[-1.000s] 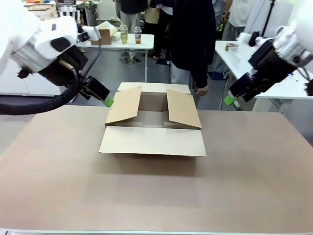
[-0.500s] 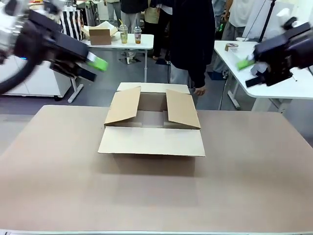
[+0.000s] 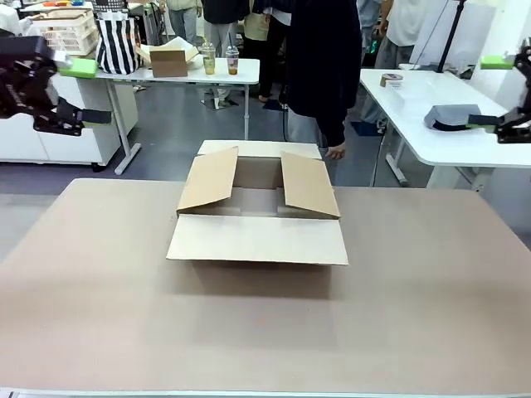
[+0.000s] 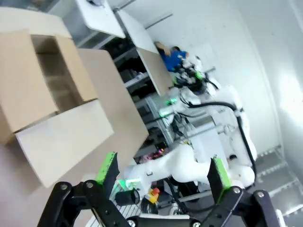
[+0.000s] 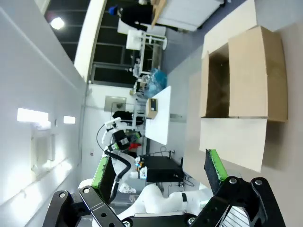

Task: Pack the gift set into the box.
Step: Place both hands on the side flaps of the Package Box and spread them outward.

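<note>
The box (image 3: 257, 217) stands open in the middle of the table, its side flaps tilted up and its near flap lying flat toward me. What shows of its inside is bare cardboard. The gift set is out of view. My left gripper (image 3: 85, 93) hangs open high at the far left, well clear of the box. My right gripper (image 3: 491, 91) hangs open high at the far right. The left wrist view has the box (image 4: 47, 94) far beyond my open left gripper (image 4: 163, 170). The right wrist view has the box (image 5: 246, 90) beyond my open right gripper (image 5: 158, 170).
A person in dark clothes stands behind the box, one hand (image 3: 336, 152) hanging near its far right corner. Behind are a white table (image 3: 207, 73) with a small carton and cups, and a white table (image 3: 415, 124) at the right with a dark item (image 3: 452, 118).
Both arms have risen and swung outward from beside the box to the picture's edges. The box has not moved.
</note>
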Robot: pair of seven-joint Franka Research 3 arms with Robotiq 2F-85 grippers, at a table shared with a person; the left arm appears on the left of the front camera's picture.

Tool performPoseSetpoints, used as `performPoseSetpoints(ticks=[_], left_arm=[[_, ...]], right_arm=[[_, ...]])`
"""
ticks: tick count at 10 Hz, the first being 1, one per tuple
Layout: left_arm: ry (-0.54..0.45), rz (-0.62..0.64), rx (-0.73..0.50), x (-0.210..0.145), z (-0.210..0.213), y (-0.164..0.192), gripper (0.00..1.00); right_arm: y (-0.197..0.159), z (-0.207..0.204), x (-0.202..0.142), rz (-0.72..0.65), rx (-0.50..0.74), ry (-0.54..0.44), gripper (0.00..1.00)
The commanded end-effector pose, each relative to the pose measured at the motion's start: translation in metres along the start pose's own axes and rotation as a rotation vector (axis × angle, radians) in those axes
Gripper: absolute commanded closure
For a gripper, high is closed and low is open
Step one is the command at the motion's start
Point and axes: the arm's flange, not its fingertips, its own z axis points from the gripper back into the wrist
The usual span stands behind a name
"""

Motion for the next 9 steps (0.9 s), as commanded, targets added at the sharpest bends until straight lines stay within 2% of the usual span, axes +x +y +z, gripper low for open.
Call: performPoseSetpoints(ticks=[1, 9], left_arm=[[0.021, -0.028, -0.051, -0.0025, -0.0013, -0.0079, 0.0], [0.036, -0.005, -0.026, -0.0054, 0.001, -0.0088, 0.0]], right_arm=[[0.0082, -0.0103, -0.0066, 0.044, -0.016, 0.056, 0.0], [0.0082, -0.0103, -0.0066, 0.044, -0.016, 0.056, 0.0]])
